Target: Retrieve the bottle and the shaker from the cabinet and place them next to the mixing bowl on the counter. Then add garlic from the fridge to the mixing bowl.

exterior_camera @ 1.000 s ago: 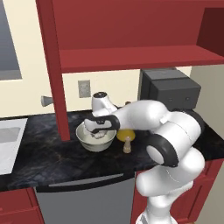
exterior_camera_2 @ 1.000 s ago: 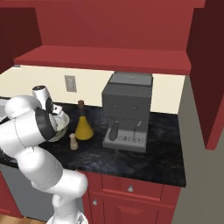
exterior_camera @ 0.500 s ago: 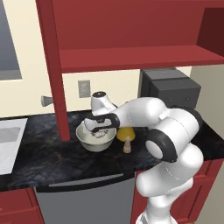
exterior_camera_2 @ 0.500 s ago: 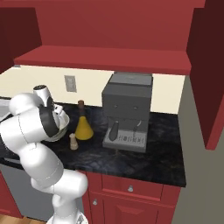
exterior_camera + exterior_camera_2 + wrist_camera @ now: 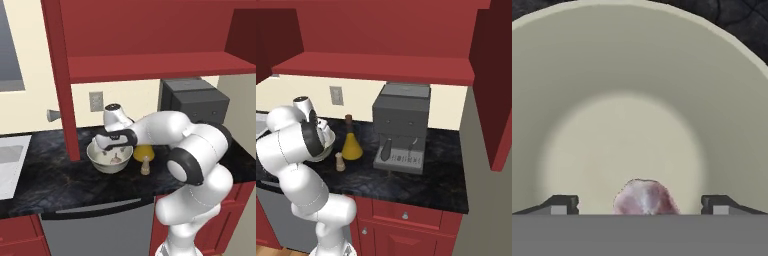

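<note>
Pincer (image 5: 641, 205) spread wide, garlic (image 5: 645, 197) between fingertips, over mixing bowl (image 5: 637, 90).

No readable text, no labels, brands, nos. or signs on any obj.

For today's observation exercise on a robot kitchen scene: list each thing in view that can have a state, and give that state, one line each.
gripper: jaws open, above the bowl's inside, holding nothing.
garlic: free between the fingertips, inside the bowl.
mixing bowl: upright on the counter, garlic inside.
bottle: upright on the counter, stopper in, beside the bowl.
shaker: upright on the counter, in front of the bottle.
cabinet: open, its visible shelf bare.
</note>
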Robot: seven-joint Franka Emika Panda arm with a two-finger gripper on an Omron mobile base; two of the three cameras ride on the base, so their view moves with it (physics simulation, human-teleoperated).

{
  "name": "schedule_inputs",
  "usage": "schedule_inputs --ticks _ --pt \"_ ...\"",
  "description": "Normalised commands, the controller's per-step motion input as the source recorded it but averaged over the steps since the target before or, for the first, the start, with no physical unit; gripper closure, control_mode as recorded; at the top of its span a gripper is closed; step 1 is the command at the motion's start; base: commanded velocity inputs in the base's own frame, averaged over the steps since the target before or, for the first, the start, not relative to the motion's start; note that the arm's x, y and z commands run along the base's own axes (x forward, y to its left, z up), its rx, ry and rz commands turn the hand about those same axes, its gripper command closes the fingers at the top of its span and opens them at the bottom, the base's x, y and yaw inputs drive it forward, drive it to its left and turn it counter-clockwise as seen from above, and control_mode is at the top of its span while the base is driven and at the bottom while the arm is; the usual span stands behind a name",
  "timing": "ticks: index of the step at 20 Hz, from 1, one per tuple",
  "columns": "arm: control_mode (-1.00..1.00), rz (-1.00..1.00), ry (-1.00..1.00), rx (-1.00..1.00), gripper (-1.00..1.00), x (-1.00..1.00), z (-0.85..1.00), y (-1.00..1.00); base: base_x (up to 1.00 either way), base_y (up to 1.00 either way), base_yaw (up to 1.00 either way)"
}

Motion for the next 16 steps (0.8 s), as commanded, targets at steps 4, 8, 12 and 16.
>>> schedule_inputs --ticks 4,8,12,16 --pt "-1.0 -0.01 0.01 0.0 -1.0 -0.19 0.29 0.0 0.0 0.0 0.0" --pt "-1.0 0.0 0.0 0.0 -1.0 -0.73 0.44 0.0 0.0 0.0 0.0" --pt "-1.0 -0.02 0.0 0.0 -1.0 -0.97 0.47 -0.09 0.0 0.0 0.0" --pt "-1.0 -0.01 0.0 0.0 -1.0 -1.0 0.46 -0.31 0.0 0.0 0.0"
